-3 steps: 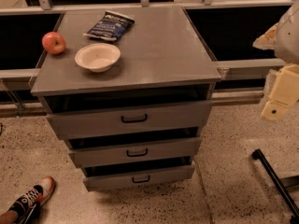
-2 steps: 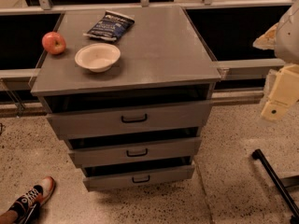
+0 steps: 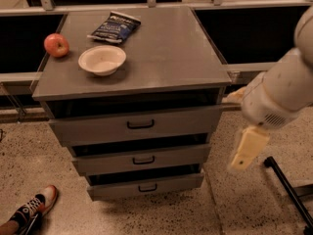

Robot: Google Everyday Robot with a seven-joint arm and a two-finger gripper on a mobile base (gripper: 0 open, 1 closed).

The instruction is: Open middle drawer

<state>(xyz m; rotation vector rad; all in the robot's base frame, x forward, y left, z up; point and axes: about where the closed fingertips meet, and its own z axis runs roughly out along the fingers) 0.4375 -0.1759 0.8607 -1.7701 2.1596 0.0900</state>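
Three grey fronts stacked in one grey cabinet (image 3: 166, 58), each with a small black bar handle at centre. Uppermost and tallest: the top drawer (image 3: 93, 129). Directly beneath: the middle drawer (image 3: 176, 156), wide, shallow, plain-faced, with its handle (image 3: 143, 160) free of any contact. Lowest and narrowest: the bottom drawer (image 3: 176, 182). Dark gap above every front; perhaps each drawn out slightly, though hard to judge from this steep downward angle. Middle drawer sitting no further forward than its neighbours.

Out to the right of the cabinet, well apart from all three handles: the gripper (image 3: 243, 155), cream-coloured, hanging downward from the thick white arm (image 3: 279, 89), roughly level in the view with the middle drawer and over the speckled floor (image 3: 146, 214). Touching neither cabinet nor drawers. Fingers apart.

On the cabinet's flat top, toward the left rear: a red apple (image 3: 56, 45) at the left edge, a pale empty bowl (image 3: 102, 59) near it toward the front-right, and a dark blue snack bag (image 3: 114, 27) behind the bowl, lying flat. All three apart from one another.

Down at the lower left corner, on the floor: a red, white and black shoe (image 3: 36, 207). At the lower right, a black bar (image 3: 288, 192) slanting across the floor.
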